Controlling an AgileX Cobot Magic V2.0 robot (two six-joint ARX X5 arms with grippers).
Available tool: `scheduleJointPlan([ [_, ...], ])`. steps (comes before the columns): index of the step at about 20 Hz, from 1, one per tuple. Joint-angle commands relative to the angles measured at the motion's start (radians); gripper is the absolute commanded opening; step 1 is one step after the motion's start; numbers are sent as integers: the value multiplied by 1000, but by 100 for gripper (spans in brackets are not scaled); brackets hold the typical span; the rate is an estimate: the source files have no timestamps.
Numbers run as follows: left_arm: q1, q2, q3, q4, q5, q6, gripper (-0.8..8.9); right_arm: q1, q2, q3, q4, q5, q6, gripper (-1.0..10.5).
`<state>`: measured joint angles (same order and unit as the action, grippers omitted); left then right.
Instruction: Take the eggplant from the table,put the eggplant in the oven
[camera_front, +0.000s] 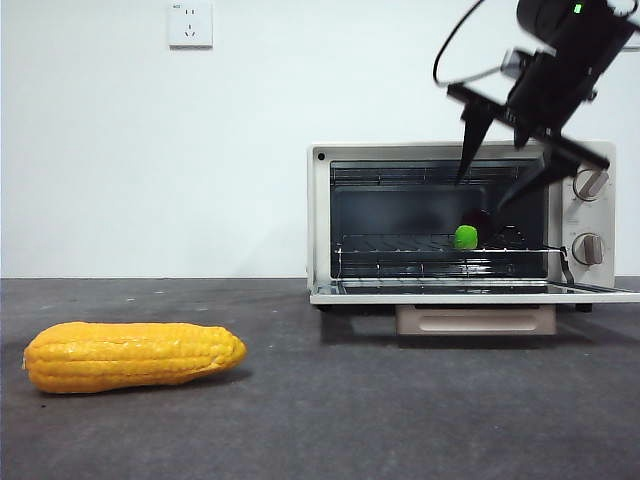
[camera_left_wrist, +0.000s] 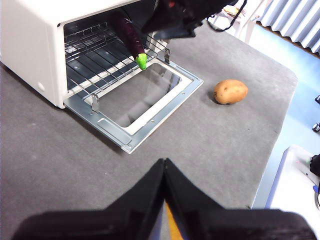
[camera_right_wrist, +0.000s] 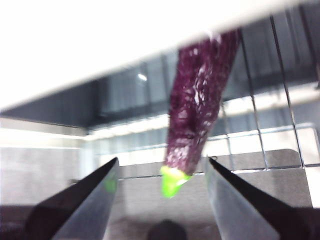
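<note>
While the eggplant (camera_right_wrist: 197, 107) lies on the oven (camera_front: 322, 215) rack, the right gripper (camera_right_wrist: 160, 172) jaws stand spread, untouching.

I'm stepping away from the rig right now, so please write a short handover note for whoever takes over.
Right claw: open, empty, in front of the open oven.
Left claw: shut, empty, waiting above the table.
Eggplant: lying on the oven's wire rack, green stem end toward the open door.
Done: eggplant is in the oven and released.
Left: pull the right claw clear. Corn and potato lie on the table, not part of the job.
</note>
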<state>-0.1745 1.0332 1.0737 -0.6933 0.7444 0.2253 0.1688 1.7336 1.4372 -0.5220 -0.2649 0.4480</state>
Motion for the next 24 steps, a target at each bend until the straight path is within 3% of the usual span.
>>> scheduleJointPlan([
  [1, -4, 6, -5, 12, 2, 18, -6, 1, -49, 6, -30, -9, -35, 290],
  [9, -4, 53, -5, 30, 3, 16, -6, 1, -294, 6, -240, -116, -184, 288],
  [24, -40, 53, -5, 30, 2, 13, -6, 1, -682, 6, -548, -142, -348, 284],
])
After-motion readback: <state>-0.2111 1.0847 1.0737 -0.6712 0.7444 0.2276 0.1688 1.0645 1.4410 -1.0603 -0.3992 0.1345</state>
